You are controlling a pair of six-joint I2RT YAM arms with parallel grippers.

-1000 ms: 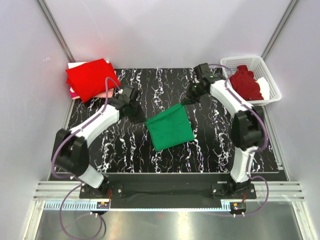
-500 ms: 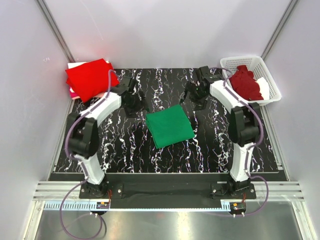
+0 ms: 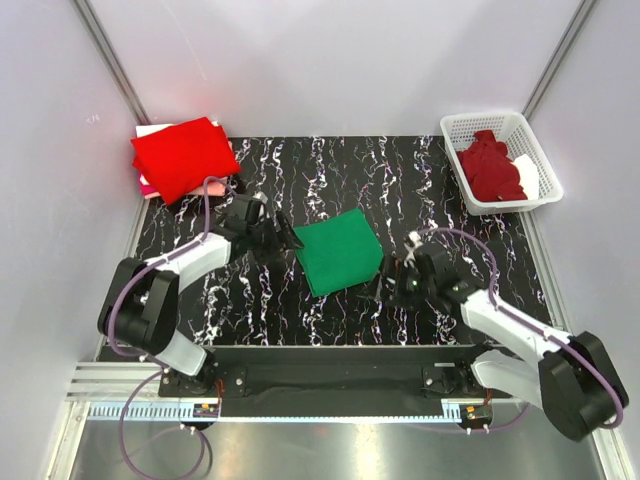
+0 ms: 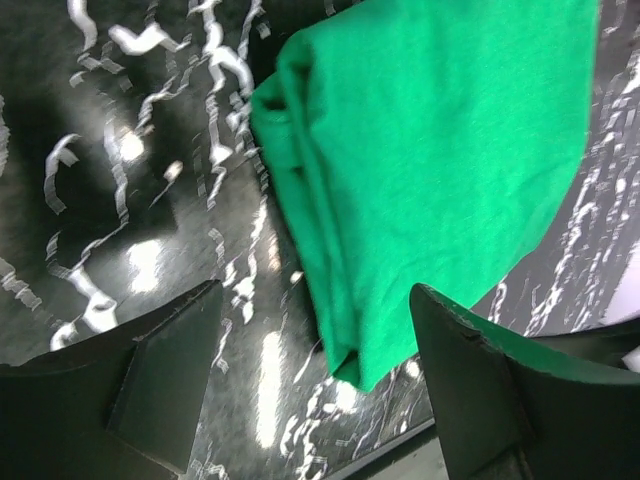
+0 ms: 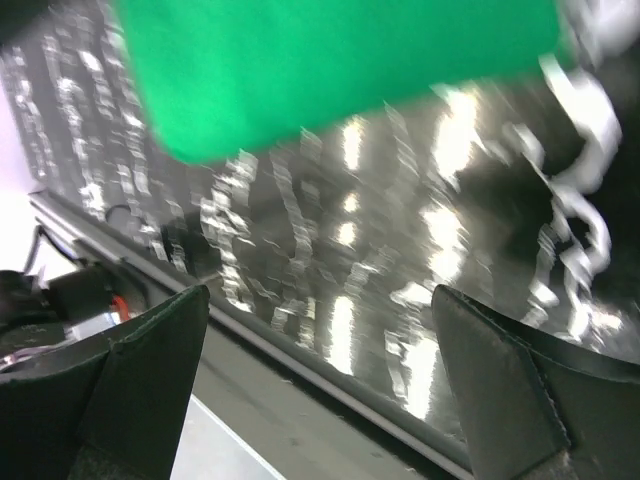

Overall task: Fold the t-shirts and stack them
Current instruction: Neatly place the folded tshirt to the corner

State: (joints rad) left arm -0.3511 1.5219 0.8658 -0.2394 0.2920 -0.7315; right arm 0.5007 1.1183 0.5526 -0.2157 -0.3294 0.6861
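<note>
mostly blurred right wrist view; green tee (image 5: 330, 70) cropped; left hand (image 4: 315, 300), right hand (image 5: 320, 295) spread, empty.

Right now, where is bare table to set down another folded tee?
Bare table at the far middle, between the red tee and the basket; also right, nearer than the basket. Crowded around the green tee, jaws on both sides.

Folded green t-shirt (image 3: 340, 252) at centre, left pincer (image 3: 287, 238) beside it, right pincer (image 3: 384, 286) near its corner
</note>
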